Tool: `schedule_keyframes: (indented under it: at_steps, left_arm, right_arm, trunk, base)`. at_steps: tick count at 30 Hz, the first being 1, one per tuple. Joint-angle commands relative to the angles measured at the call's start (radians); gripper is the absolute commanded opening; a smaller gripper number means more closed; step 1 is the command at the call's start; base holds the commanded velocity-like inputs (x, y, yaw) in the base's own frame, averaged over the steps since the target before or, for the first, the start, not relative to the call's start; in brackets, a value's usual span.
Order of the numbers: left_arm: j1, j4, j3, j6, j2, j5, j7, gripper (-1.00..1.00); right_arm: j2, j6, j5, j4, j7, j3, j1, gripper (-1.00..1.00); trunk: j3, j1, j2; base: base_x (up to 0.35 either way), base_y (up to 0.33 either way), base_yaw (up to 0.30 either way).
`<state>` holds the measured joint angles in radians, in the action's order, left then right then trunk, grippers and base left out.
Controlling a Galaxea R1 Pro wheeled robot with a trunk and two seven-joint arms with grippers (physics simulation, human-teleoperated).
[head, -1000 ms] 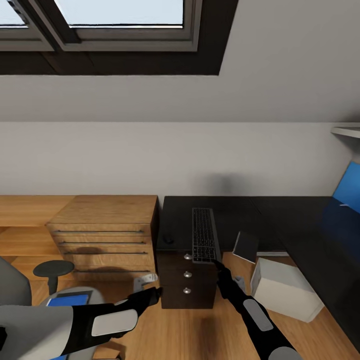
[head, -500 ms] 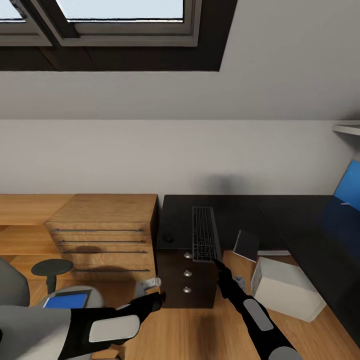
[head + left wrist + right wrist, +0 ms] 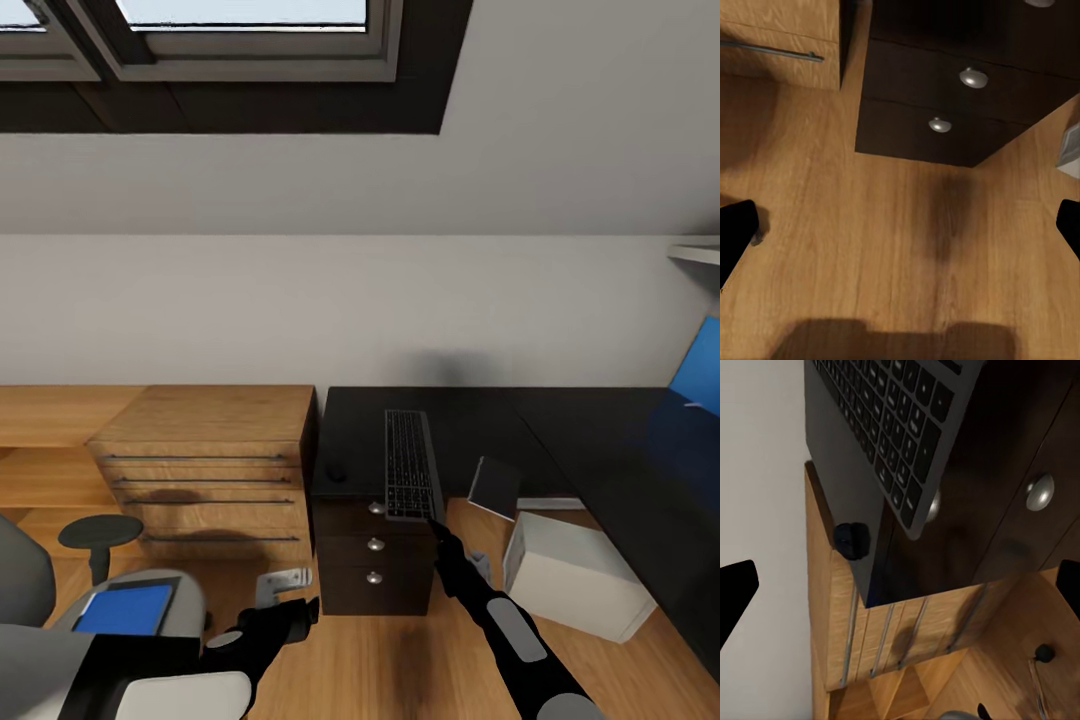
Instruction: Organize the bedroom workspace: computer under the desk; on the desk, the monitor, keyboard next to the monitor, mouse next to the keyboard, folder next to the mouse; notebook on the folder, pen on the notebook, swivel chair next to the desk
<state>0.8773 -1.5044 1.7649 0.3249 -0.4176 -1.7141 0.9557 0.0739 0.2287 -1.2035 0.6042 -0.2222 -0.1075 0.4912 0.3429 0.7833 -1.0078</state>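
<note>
1. Thin bright blue folder (image 3: 125, 608) lies flat on the grey swivel chair (image 3: 30, 600); light, slippery, probably best pinched at an edge.
2. Left gripper (image 3: 300, 612), fingers spread wide, empty above the floor.
3. Slim dark-grey-framed keyboard (image 3: 407, 465) overhangs the black desk (image 3: 480, 425).
4. Right gripper (image 3: 437, 525), also wide open, sits just beneath it.
</note>
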Motion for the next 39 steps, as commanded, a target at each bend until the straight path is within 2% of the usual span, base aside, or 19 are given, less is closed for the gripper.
schedule_keyframes:
  at_steps: [1,6,11,12,18,20,22,24,28,39]
  left_arm:
    - [0.002,-0.003,0.002,0.005,0.0,-0.002,0.003,1.0]
    - [0.002,0.023,0.003,0.005,0.004,0.007,0.008,1.0]
    - [0.002,0.109,0.004,0.005,0.04,0.005,0.006,1.0]
    - [0.002,0.131,0.005,0.004,0.062,0.003,0.006,1.0]
    - [0.002,0.174,0.006,0.003,0.085,-0.001,0.005,1.0]
    - [0.002,0.205,0.007,0.001,0.1,-0.016,0.005,1.0]
    - [0.002,0.295,0.007,-0.001,0.143,-0.084,0.002,1.0]
    - [0.002,0.313,0.007,-0.001,0.153,-0.102,0.001,1.0]
    - [0.002,0.327,0.008,-0.002,0.162,-0.116,0.0,1.0]
    - [0.002,0.332,0.009,-0.003,0.166,-0.121,0.0,1.0]
  right_arm:
    - [0.001,0.009,-0.007,0.0,-0.002,-0.007,0.001,1.0]
    - [0.001,0.009,-0.007,0.0,-0.003,-0.006,0.001,1.0]
    - [0.001,0.009,-0.007,0.001,-0.003,-0.007,0.001,1.0]
    - [0.001,0.008,-0.006,0.002,-0.004,-0.006,0.001,1.0]
    - [-0.001,0.008,-0.002,0.006,-0.02,-0.001,0.001,1.0]
    - [-0.002,0.008,-0.001,0.006,-0.026,0.0,0.001,1.0]
    - [-0.003,0.012,0.0,0.008,-0.032,0.001,0.001,1.0]
    - [-0.003,0.013,0.001,0.015,-0.037,0.001,0.001,1.0]
    - [-0.004,0.012,0.002,0.025,-0.04,0.001,0.001,1.0]
    - [-0.003,0.01,0.002,0.031,-0.042,0.002,0.001,1.0]
  trunk:
    - [0.004,0.004,-0.008]
    - [0.02,0.023,-0.043]
    - [0.036,0.042,-0.078]
    - [0.039,0.046,-0.085]
    - [0.058,0.069,-0.127]
    - [0.064,0.077,-0.141]
    - [0.07,0.085,-0.155]
    - [0.077,0.092,-0.169]
    - [0.089,0.108,-0.197]
    - [0.124,0.15,-0.274]
  base:
    - [0.0,0.0,0.0]
    - [0.0,0.0,0.0]
    - [0.0,0.0,0.0]
    - [0.0,0.0,0.0]
    - [0.0,0.0,0.0]
    - [0.0,0.0,0.0]
    - [0.0,0.0,0.0]
    - [0.0,0.0,0.0]
    - [0.0,0.0,0.0]
    - [0.0,0.0,0.0]
